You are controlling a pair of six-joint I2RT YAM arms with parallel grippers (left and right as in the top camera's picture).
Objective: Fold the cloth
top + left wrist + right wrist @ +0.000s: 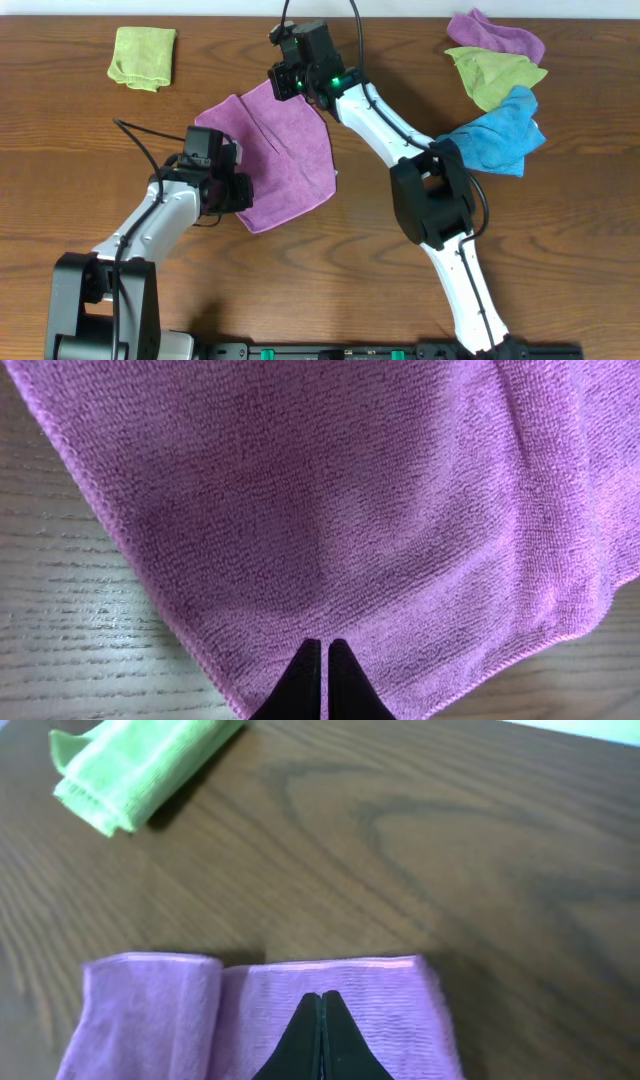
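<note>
Spread at centre lies the cloth; we judge it soft, light, limp. Our left gripper is shut above its 8 o'clock side, our right gripper above its 12 o'clock edge, both empty.

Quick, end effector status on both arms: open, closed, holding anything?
Left end effector: closed, holding nothing.
Right end effector: closed, holding nothing.
</note>
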